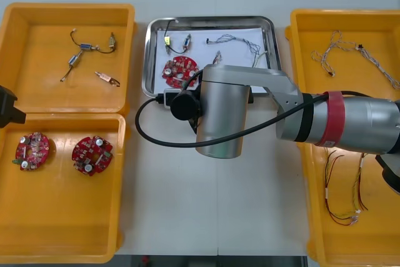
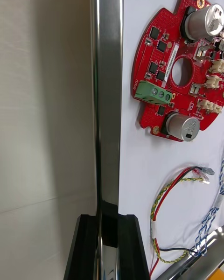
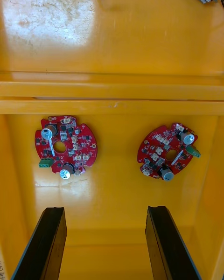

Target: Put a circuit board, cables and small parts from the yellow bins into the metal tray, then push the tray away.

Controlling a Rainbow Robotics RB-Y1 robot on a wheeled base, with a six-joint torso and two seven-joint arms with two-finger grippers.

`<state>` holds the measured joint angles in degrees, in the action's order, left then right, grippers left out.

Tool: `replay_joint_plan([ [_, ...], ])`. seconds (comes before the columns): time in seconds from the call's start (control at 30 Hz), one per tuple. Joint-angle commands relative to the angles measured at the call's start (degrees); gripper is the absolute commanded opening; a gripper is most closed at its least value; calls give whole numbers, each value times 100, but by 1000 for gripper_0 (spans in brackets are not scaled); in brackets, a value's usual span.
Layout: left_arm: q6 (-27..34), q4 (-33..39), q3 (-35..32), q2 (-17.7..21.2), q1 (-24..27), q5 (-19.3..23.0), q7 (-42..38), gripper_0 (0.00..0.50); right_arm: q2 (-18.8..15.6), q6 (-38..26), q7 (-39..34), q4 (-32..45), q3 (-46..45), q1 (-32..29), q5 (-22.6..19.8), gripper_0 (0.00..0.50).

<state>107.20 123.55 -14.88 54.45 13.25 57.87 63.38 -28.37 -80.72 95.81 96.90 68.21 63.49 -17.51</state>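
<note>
front view, layout: the worktop [image 1: 206,204] carries four yellow bins [image 1: 69,9], two at each side, with the metal tray [image 1: 150,60] between the far pair.
front view, tray contents: one circuit board [image 1: 179,70] lies at the near left of the white inside; a blue and white cable [image 1: 240,43] lies toward the right.
front view, left side: the far left bin [image 1: 37,95] holds small metal parts [image 1: 75,59] on black cables; the near left bin [image 1: 62,236] holds two spare boards [image 1: 32,150].
front view, right side: the far right bin [image 1: 300,35] holds twisted cables [image 1: 350,54]; the near right bin [image 1: 312,217] holds red and yellow cables [image 1: 340,207].
front view, right arm: the right arm [image 1: 262,101] reaches across to the tray's near rim and covers it there.
right wrist view, right hand: the right hand [image 2: 107,217] is clenched on the metal tray's rim, one finger on the worktop side, the other on the white inside.
right wrist view, contents: the circuit board lies flat just beside the rim; a red and yellow cable [image 2: 170,193] lies apart from it, nearer the fingers.
left wrist view, left hand: the left hand [image 3: 105,212] is released, fingers apart with nothing between, over the near left bin.
left wrist view, boards: both spare boards lie flat and apart beyond the fingers.
</note>
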Motion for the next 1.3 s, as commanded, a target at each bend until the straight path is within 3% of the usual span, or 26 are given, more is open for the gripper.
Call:
replay_joint_plan([
  [0.03, -59, 134, -94, 259, 187, -48, 376, 500, 113, 153, -150, -189, 78, 453, -33, 0],
  [0.8, -59, 134, -94, 259, 187, -48, 376, 500, 376, 794, -159, -1296, 78, 998, -33, 0],
  [1.07, -59, 134, -94, 259, 187, -48, 376, 500, 385, 1295, -168, -1604, 157, 1007, -51, 0],
  [1.3, -59, 134, -94, 259, 187, -48, 376, 500, 376, 1295, -185, -1595, 245, 954, -51, 0],
])
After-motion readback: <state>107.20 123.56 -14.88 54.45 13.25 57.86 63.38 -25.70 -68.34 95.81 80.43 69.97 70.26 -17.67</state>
